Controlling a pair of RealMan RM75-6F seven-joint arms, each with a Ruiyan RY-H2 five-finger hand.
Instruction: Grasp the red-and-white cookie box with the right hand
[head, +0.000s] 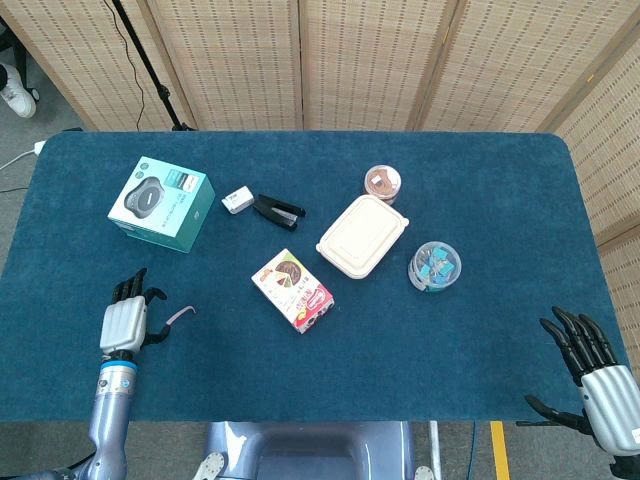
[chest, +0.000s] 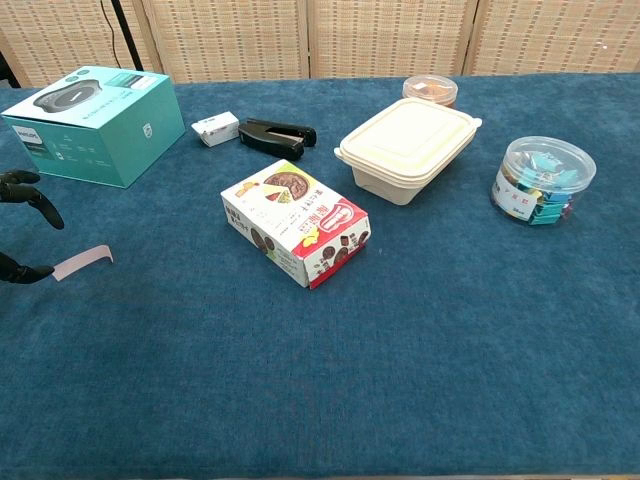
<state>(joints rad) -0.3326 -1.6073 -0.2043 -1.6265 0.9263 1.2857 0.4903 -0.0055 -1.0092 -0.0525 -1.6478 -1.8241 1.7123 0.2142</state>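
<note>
**Reach not yet begun: the cookie box lies well away from the right hand**

A blue-carpeted table (head: 480, 330) is seen from above in the head view. The red-and-white cookie box (head: 292, 290) lies flat near the middle of the table, turned at an angle, with its red end toward five o'clock. Nothing is touching it. A cream lidded container (head: 362, 235) is set just beside it at about two o'clock, and a small pinkish strip (head: 181, 314) lies well apart at nine o'clock.

The right hand (head: 596, 384) is seen at the near right corner of the table, at roughly four o'clock from the box and well apart from it. Its fingers are spread and pointed up the table, and nothing is held in it. It is not shown in the chest view.

The left hand (head: 126, 318) is held over the near left part of the table, just beside the strip, with its fingers apart and nothing held.

The task is judged to be at its very start: the approach has yet to be made. For the next move, the right hand would need to be carried across toward ten o'clock, brought over the box, and turned to suit the box's slant, so that the narrower width can be spanned. Care would be called for near the cream container.
</note>
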